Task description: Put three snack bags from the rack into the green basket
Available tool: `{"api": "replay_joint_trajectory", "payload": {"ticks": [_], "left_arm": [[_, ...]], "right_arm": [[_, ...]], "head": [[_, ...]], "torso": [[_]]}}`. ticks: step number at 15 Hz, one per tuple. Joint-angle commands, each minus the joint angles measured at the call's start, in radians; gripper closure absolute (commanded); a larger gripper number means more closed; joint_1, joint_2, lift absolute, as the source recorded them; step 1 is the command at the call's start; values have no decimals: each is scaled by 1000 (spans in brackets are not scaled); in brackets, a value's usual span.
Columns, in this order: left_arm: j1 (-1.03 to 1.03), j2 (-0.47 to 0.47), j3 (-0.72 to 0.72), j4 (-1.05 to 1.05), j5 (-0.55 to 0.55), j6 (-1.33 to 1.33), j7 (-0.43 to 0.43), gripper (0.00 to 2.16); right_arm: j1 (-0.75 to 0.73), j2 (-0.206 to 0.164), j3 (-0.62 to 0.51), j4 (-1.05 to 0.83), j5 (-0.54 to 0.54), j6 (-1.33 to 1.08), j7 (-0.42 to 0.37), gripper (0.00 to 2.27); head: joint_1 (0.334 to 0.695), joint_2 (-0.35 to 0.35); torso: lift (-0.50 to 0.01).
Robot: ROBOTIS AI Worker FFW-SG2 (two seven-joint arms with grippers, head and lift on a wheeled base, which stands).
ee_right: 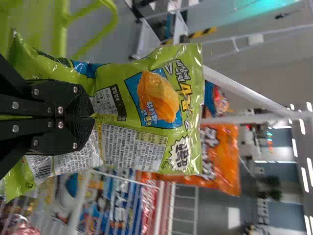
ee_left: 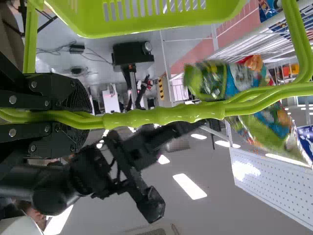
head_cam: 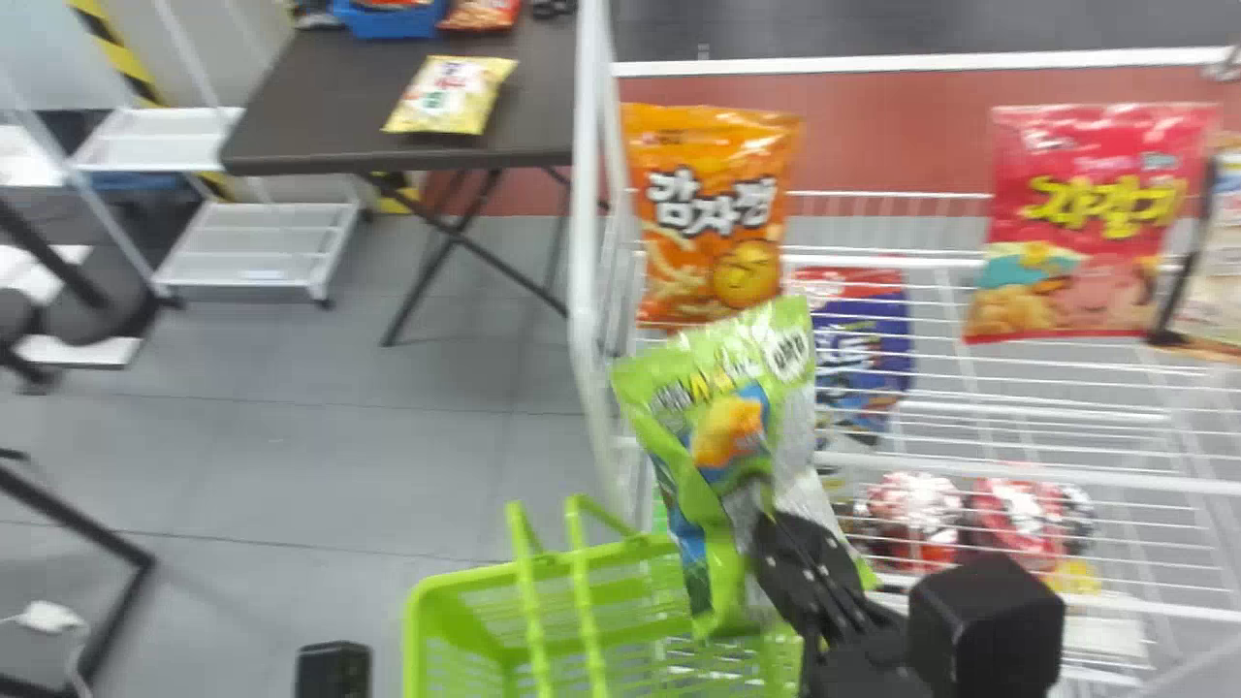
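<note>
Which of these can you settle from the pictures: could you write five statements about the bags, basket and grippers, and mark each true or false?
1. The right gripper is clamped on a green snack bag. True.
2. The green snack bag lies flat on the dark table. False: it is held up in the right gripper.
3. The left gripper has the handle of the green basket between its fingers. True.
4. In the head view, the orange bag is right of the red bag. False: it is to the left.
5. The yellow bag is inside the green basket. False: it lies on the dark table.
</note>
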Motion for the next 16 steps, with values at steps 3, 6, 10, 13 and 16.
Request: {"api": "replay_joint_trajectory", "payload": {"ticks": [3,6,10,13,16], "left_arm": [[-24,0,0,19,-3,21,-10,2148],[-39,0,-8,26,-6,27,-10,2148],[-50,0,-8,33,-11,39,-10,2148],[-50,0,-4,43,-11,39,-10,2148],[-45,0,-6,43,-8,39,-10,2148]], "right_arm": [[-13,-13,50,47,-76,107,6,2253],[-70,-7,99,165,-105,119,6,2223],[-125,-7,106,220,-125,186,8,-2],[-92,-13,4,110,-148,168,52,29],[-112,1,-193,61,-197,42,69,53]], "head": [[695,293],[695,350],[695,350],[695,350],[695,315]], "torso": [[0],[0],[0],[0],[0]]}}
